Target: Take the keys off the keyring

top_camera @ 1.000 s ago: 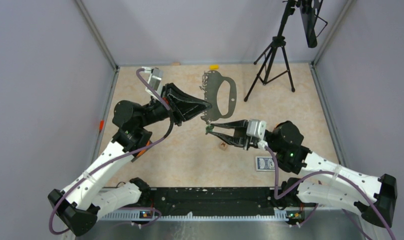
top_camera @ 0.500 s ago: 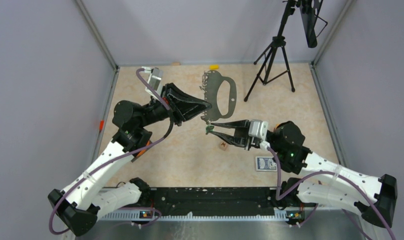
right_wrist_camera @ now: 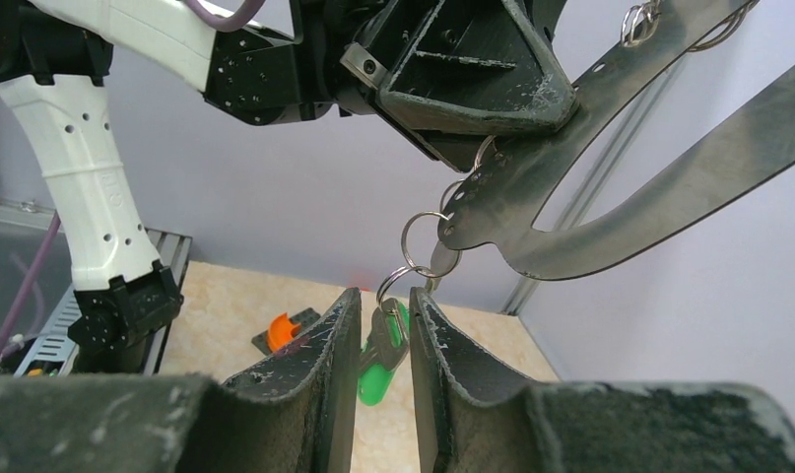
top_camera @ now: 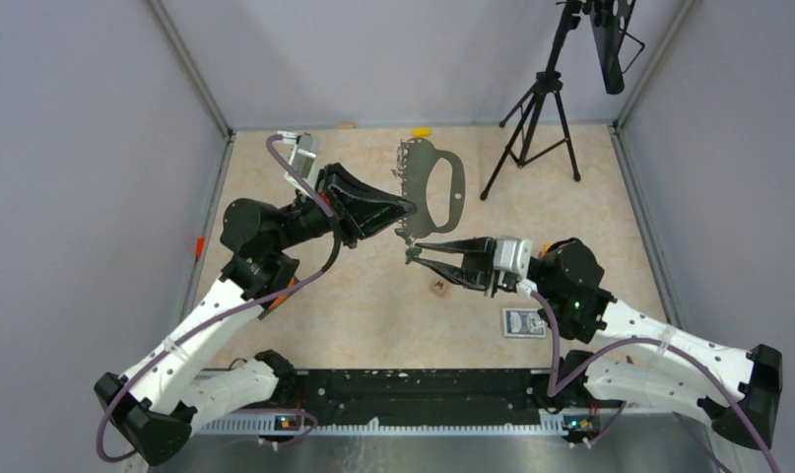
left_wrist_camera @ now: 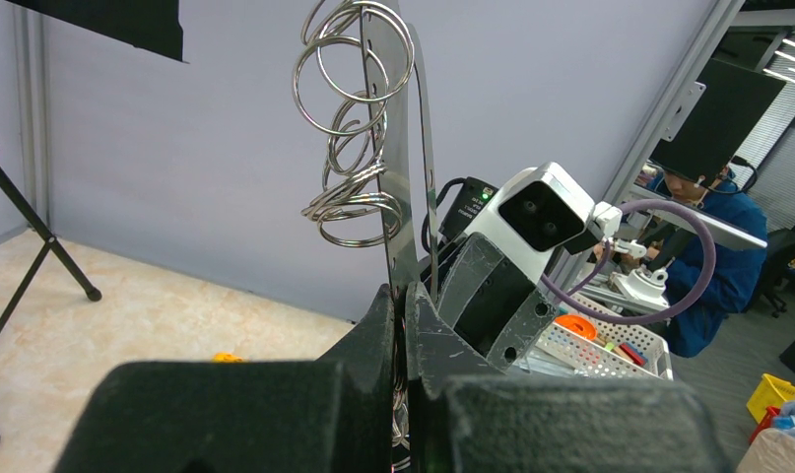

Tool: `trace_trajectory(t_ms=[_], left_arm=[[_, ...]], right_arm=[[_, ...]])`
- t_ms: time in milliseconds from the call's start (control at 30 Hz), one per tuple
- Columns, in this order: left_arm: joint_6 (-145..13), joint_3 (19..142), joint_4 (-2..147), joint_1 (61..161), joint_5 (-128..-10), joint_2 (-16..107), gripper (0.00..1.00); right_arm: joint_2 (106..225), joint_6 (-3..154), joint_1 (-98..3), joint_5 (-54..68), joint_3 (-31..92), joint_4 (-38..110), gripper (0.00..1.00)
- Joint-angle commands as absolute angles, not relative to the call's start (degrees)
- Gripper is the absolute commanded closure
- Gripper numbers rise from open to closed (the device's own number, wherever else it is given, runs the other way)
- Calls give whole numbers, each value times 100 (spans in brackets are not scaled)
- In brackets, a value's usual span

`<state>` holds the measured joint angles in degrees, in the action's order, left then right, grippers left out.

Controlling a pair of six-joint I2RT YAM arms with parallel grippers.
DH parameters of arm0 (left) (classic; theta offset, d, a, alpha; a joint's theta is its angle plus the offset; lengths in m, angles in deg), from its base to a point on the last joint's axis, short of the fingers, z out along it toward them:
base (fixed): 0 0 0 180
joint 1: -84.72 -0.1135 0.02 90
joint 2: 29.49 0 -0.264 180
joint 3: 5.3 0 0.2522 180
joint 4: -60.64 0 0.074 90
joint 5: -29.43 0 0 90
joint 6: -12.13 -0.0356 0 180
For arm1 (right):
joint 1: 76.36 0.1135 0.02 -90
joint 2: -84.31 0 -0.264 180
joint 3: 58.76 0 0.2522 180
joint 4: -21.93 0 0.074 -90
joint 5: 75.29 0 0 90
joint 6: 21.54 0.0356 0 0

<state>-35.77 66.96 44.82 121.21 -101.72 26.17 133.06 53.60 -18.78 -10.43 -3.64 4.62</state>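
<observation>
The beige marbled tabletop carries a black tripod at its far right corner. Both arms reach in from the near edge and meet above its middle. Between them the keyring, a flat grey D-shaped loop, is held up off the surface, its long axis running from the middle towards the far edge. The left gripper is pressed together on the keyring's left edge, and the left wrist view shows the thin plate standing edge-on out of the tips, with a cluster of small wire rings threaded along it. The right gripper comes in from the right, just below the loop's near end. Its fingers stand close on either side of the keys, but I cannot tell if they press on them. The keys, one with a green head, hang from two linked rings off the keyring's scalloped edge. A blue patterned card box lies towards the near right. A small brown cube sits just under the right gripper, and a yellow bit rests at the far edge.
</observation>
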Motion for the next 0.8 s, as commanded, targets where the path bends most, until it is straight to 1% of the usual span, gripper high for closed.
trace_trajectory(t_ms=[0,767], left_arm=[[-3503,6717,4102,12139,-10188,2597,100],[-3472,6669,4057,12143,-10195,2579,100]], right_arm=[[13271,5437,-1903,-1236,-65,219,76],[13494,5466,-1899,-1368,26,147,77]])
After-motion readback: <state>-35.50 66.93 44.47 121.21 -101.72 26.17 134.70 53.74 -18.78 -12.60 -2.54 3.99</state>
